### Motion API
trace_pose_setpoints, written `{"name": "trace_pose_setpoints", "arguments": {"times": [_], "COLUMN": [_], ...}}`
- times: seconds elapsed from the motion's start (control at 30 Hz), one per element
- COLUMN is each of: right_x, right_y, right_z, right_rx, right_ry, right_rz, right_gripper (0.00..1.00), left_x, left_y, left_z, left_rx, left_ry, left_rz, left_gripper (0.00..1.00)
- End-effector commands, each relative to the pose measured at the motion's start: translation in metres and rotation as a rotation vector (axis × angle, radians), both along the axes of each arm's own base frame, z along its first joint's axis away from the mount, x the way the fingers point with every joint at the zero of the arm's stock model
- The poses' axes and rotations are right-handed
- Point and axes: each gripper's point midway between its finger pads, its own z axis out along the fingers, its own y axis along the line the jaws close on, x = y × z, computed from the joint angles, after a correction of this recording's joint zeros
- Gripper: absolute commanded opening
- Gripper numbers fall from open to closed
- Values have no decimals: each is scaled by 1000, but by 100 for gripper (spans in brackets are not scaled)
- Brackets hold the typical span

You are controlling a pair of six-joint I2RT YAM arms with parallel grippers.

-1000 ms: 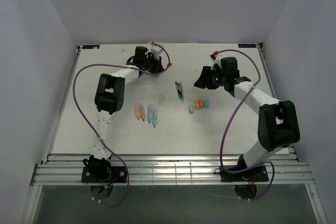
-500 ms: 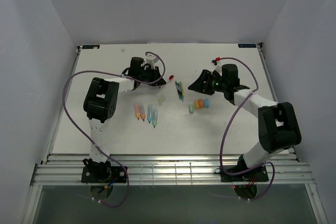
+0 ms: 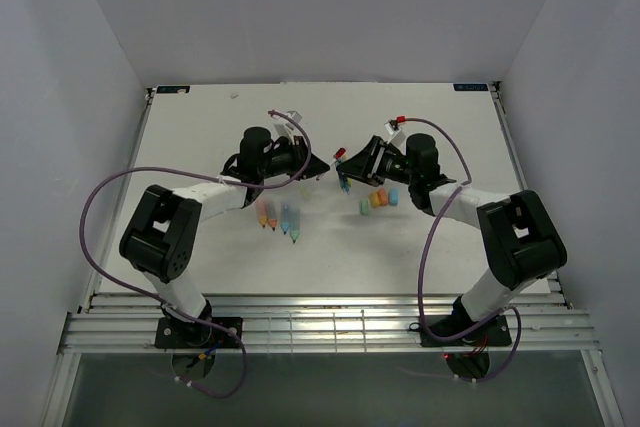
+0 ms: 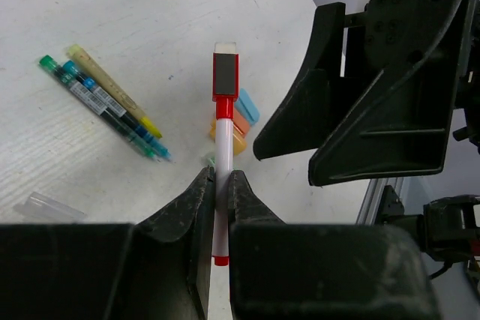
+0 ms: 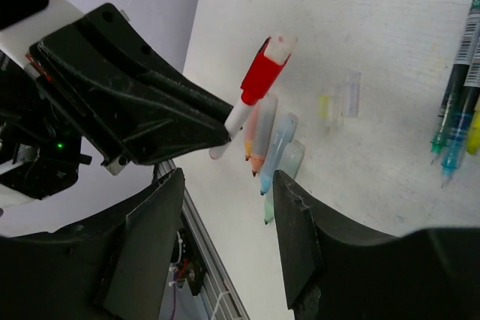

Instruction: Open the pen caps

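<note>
Converging from the far edge, the left gripper [image 4: 216, 182], clamping the red pen [image 4: 223, 140], offers its red cap [image 5: 262, 74] to the spread-jawed right gripper [image 5: 229, 179].

In the left wrist view the fingers of the left pincer [image 4: 217, 181] flank the lower barrel of the red-capped pen [image 4: 218, 148]. The pen itself screens nearly all of the pale green cap [image 4: 209, 160] and parts of the orange cap [image 4: 238, 134] and blue cap [image 4: 247, 104]. The right pincer [image 4: 285, 166] runs off the top and right edges. In the right wrist view the thin pens [image 5: 454, 125] are cut by the right edge. From above, the red cap [image 3: 340, 153] is a mere speck.
</note>
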Motion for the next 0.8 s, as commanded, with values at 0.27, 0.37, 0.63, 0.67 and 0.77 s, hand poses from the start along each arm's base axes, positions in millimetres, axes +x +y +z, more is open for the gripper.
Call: {"name": "trace_pose_setpoints", "arguments": {"times": [0.27, 0.37, 0.63, 0.67, 0.77], "right_x": [6, 5, 2, 0, -1], "right_y": [17, 20, 33, 34, 36], "right_z": [22, 16, 8, 7, 8], "right_rx": [75, 69, 67, 61, 54], "right_ry": [-66, -54, -37, -32, -46], "right_rz": [-72, -83, -68, -68, -66], "right_gripper": [46, 43, 36, 36, 36], "left_x": [-39, -44, -49, -49, -48], "left_y": [5, 5, 4, 5, 6], "left_z": [31, 35, 43, 44, 46], "left_rx": [-159, -187, -212, -213, -214], "left_ry": [-19, -20, -34, -38, -44], "left_rz": [56, 49, 41, 45, 48], "left_gripper": [0, 0, 0, 0, 0]}}
